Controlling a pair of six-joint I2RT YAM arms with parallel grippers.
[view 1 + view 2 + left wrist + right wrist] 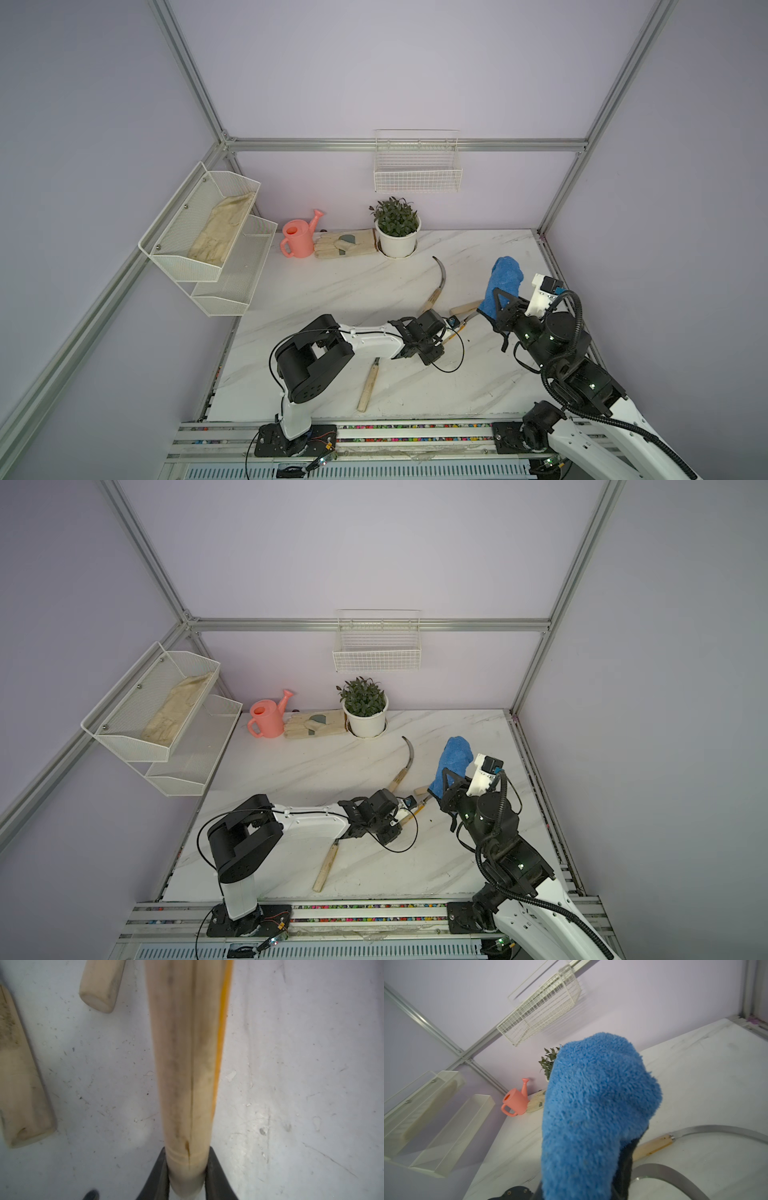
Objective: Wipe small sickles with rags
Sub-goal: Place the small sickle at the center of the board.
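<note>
Showing four small sickles, one blue rag, one watering can.

Marble table, blue cloth held up by right gripper right of centre, left gripper closed on one sickle at centre, second sickle lying above it, third sickle lower centre

Along the marble tabletop's far edge, toward its left corner, sit a pink watering can, a beige work glove lying flat, and a potted plant (white pot, dark leaves). A wire basket hangs on the back wall. A two-tier mesh shelf holds a second beige glove in its upper tier.
</note>
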